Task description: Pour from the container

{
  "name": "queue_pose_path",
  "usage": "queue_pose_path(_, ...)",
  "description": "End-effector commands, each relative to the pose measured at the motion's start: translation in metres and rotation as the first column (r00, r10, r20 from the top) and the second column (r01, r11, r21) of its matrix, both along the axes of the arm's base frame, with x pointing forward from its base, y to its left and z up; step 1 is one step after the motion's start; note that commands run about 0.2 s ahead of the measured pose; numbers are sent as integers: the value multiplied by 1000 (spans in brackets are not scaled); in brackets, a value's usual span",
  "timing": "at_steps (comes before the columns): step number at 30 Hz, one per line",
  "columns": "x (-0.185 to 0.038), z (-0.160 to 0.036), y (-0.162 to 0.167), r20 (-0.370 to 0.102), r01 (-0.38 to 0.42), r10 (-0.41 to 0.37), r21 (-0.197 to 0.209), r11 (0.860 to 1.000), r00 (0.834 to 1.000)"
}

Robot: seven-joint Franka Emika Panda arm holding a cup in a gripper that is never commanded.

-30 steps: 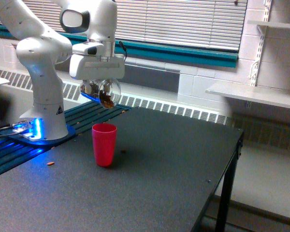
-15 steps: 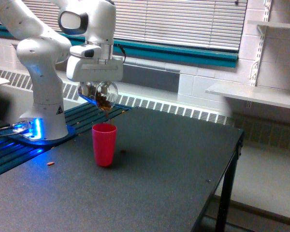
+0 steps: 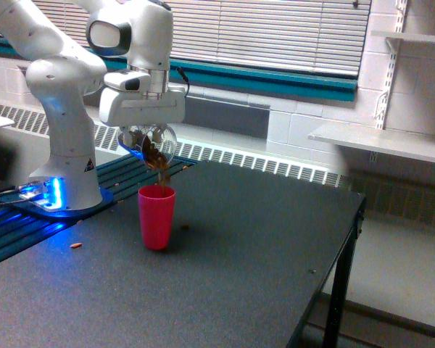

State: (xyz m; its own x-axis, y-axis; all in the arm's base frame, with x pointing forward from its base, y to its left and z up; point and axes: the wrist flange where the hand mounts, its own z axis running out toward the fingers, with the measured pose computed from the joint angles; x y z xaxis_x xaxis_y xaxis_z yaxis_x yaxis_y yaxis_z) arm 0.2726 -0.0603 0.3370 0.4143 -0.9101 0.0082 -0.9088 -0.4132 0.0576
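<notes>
The clear container (image 3: 154,142) is tipped over right above the red cup (image 3: 156,216), and brown bits (image 3: 164,174) are streaming out of its mouth down toward the cup's rim. The gripper (image 3: 146,134) is clamped on the container from above, closed around it. The cup stands upright on the dark tabletop (image 3: 239,268). A few stray bits lie on the tabletop beside the cup: one (image 3: 184,227) just to the exterior view's right, another (image 3: 75,245) off to the left.

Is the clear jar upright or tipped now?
Tipped. The clear jar in the gripper leans, and brown contents stream toward the red cup.
</notes>
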Motion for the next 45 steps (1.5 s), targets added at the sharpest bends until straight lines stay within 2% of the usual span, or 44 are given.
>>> queue_pose_path(1,-8,-15,6,-36,11,-11,7,1000,999)
queue_pose_path(26,-8,-29,11,-78,23,-19,47,999,997)
queue_pose_path(45,-10,-42,12,-123,32,-26,48,998,992)
